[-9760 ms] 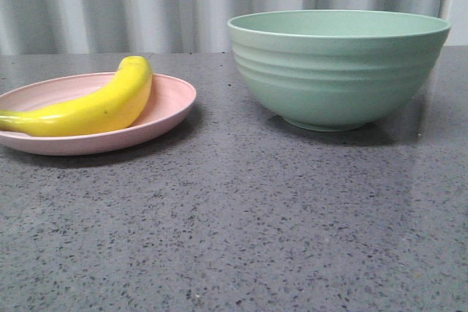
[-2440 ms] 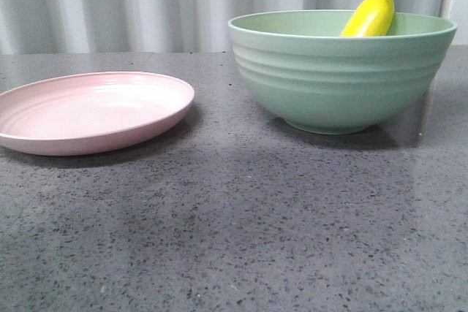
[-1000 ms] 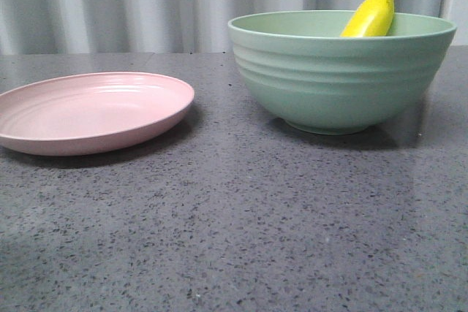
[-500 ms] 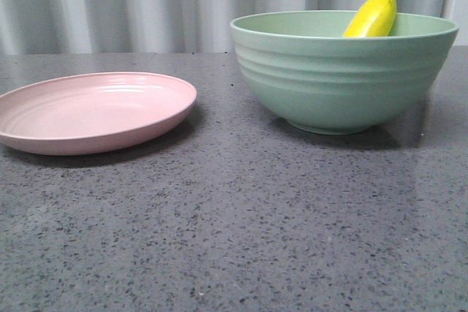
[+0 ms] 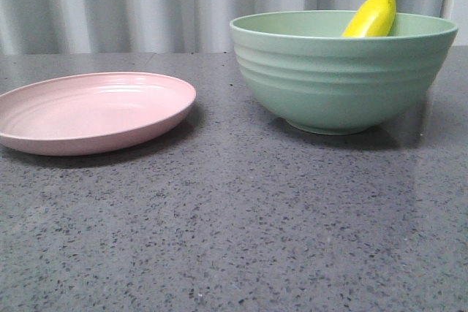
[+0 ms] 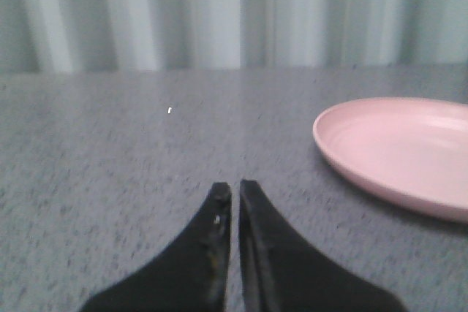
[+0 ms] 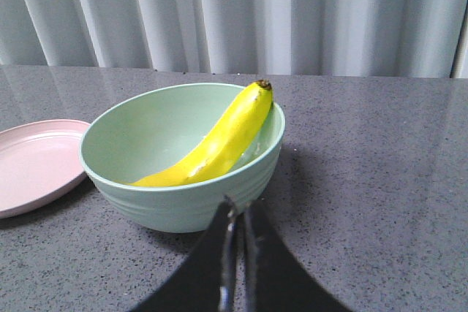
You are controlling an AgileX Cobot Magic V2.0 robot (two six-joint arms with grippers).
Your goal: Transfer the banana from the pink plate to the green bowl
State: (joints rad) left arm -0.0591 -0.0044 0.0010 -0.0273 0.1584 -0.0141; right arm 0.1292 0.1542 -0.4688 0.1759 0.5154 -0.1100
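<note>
Front view: banana (image 5: 371, 15) sits inside green bowl (image 5: 342, 78), dark tip poking above the far rim. Pink plate (image 5: 91, 112) bare, well apart to the bowl's left on the grey speckled table (image 5: 241, 224). Left gripper (image 6: 235, 193) jaws nearly touching, holding nothing, near the plate. Right gripper (image 7: 238, 213) jaws also pinched together, holding nothing, just in front of the bowl, banana leaning across its inside

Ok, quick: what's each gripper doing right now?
Left gripper: closed, holding nothing.
Right gripper: closed, holding nothing; the banana lies in the green bowl.
</note>
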